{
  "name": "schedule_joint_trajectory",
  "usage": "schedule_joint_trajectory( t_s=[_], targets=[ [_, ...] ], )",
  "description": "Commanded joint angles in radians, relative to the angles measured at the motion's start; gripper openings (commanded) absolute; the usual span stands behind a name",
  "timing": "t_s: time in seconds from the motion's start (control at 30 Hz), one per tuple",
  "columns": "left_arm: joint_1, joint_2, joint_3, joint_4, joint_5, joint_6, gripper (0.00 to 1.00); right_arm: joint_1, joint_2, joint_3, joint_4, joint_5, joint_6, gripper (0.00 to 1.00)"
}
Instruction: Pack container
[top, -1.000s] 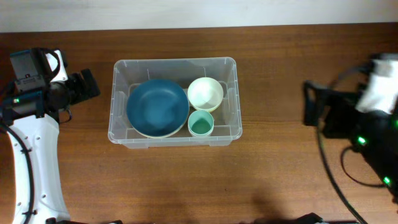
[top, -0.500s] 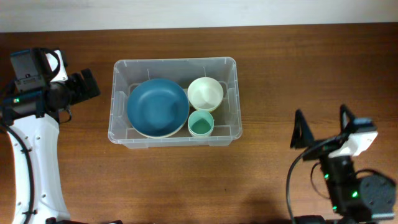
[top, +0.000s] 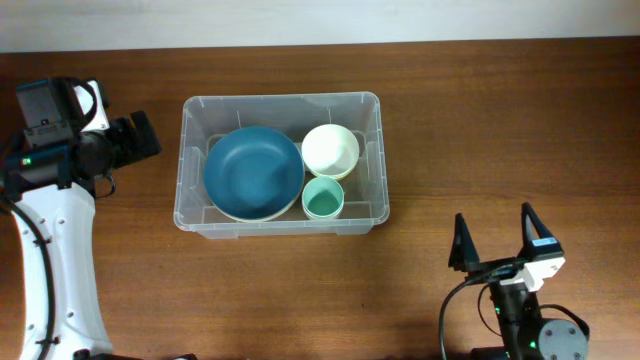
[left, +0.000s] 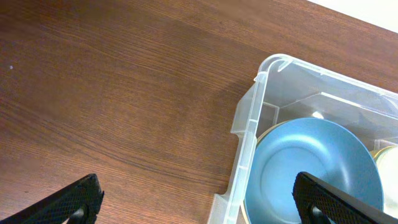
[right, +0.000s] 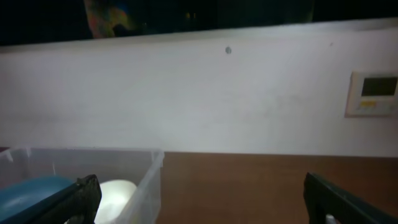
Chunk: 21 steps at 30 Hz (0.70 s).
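Note:
The clear plastic container (top: 280, 98) sits on the table left of centre. It holds a wide blue bowl (top: 253, 172), a cream bowl (top: 330, 150) and a small green cup (top: 323, 199). My left gripper (top: 150, 140) hovers open just left of the container, with nothing between its fingers. In the left wrist view the left gripper (left: 199, 202) is high above the table, left of the container's rim (left: 249, 118) and the blue bowl (left: 311, 168). My right gripper (top: 494, 225) stands open and empty near the table's front right, pointing toward the back. The right wrist view shows the container's wall (right: 143, 186) and the cream bowl (right: 115, 193).
Brown wooden tabletop (top: 480, 120) surrounds the container. A white wall (right: 199, 99) runs behind the table with a small thermostat panel (right: 372, 93) on it. The left arm's white body (top: 60, 260) runs along the left edge.
The right arm has come down lower over the table's front right, swinging its open fingers toward the back. The left arm and the container's contents have not moved.

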<state>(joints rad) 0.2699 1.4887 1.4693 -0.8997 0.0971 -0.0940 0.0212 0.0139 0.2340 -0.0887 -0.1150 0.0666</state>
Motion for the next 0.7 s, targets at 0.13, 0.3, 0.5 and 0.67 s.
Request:
schedule_joint_trajectory(
  t_s=[0.13, 0.3, 0.5, 0.67],
  targets=[
    [0.006, 0.005, -0.006, 0.001, -0.001, 0.016, 1.00, 0.006, -0.011, -0.076, 0.005, -0.005, -0.112, 0.99],
    [0.006, 0.005, -0.006, 0.001, -0.001, 0.016, 1.00, 0.006, -0.011, -0.148, 0.056, -0.009, -0.115, 0.99],
    [0.006, 0.005, -0.006, 0.001, -0.001, 0.016, 1.00, 0.006, -0.011, -0.229, 0.130, -0.008, -0.115, 0.99],
    [0.006, 0.005, -0.006, 0.001, -0.001, 0.016, 1.00, 0.006, -0.011, -0.229, 0.126, -0.008, -0.115, 0.99]
  ],
)
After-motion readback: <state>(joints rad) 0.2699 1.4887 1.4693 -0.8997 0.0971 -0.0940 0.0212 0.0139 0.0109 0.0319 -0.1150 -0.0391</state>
